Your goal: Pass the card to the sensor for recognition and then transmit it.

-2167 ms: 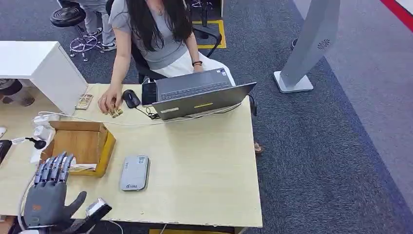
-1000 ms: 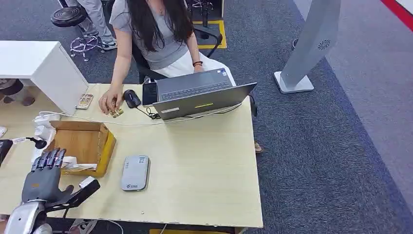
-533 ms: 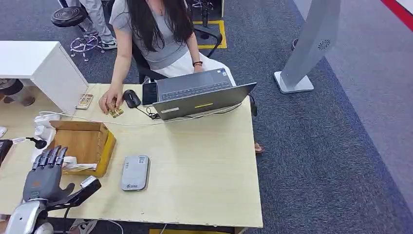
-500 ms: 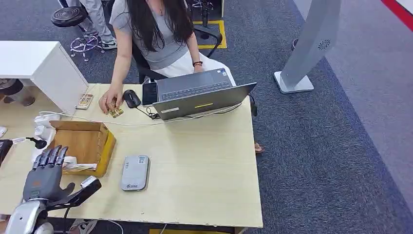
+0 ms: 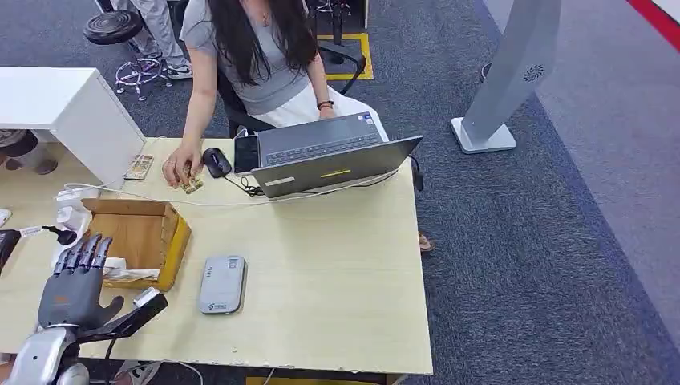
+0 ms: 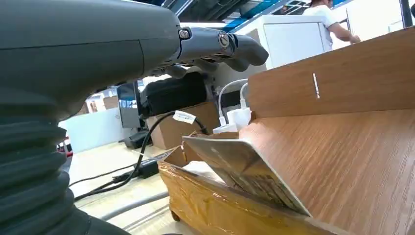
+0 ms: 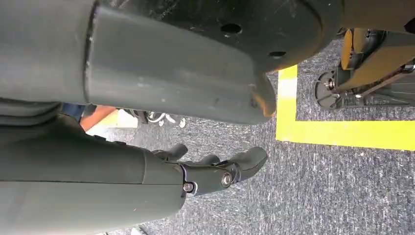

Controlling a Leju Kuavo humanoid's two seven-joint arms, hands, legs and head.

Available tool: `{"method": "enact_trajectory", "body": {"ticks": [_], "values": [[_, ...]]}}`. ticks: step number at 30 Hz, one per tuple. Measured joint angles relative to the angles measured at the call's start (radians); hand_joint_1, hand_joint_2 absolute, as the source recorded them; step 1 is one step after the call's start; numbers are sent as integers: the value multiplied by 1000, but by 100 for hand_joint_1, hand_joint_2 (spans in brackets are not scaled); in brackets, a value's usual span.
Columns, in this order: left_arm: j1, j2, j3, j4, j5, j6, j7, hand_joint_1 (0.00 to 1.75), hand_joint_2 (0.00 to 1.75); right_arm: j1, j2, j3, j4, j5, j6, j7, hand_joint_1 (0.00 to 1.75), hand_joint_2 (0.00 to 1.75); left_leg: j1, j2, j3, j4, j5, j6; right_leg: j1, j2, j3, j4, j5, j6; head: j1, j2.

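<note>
We found the left hand point(image 5: 70, 289) poised beside the wooden box point(image 5: 140, 241), fingers point(image 5: 80, 255) apart and empty. The card point(image 6: 244, 169) lay propped inside that box. The pickup step was pending; we judged a reach inward necessary before presenting it to the sensor point(image 5: 222, 284).

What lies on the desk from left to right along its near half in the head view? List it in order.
Left hand → wooden box with the card at its near edge → grey sensor → bare desk out to its right edge.
</note>
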Motion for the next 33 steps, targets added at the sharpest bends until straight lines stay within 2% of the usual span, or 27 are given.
{"method": "enact_trajectory", "body": {"ticks": [27, 28, 33], "values": [[-81, -22, -50, 43, -13, 0, -7, 0, 175, -3, 0, 0, 0, 24, 3, 3, 0, 0, 0, 0, 0, 0, 0, 0, 0, 0, 0, 0, 0, 0, 0, 0], [-83, -23, -53, 45, -11, 0, -7, 175, 175, -4, 0, 0, 0, 26, 3, 4, 0, 0, 0, 0, 0, 0, 0, 0, 0, 0, 0, 0, 0, 0, 0, 0], [-84, -22, -59, 50, 1, -4, -7, 175, 175, -4, 0, 0, 0, 28, 3, 3, 0, 0, 0, 0, 0, 0, 0, 0, 0, 0, 0, 0, 0, 0, 0, 0]]}}
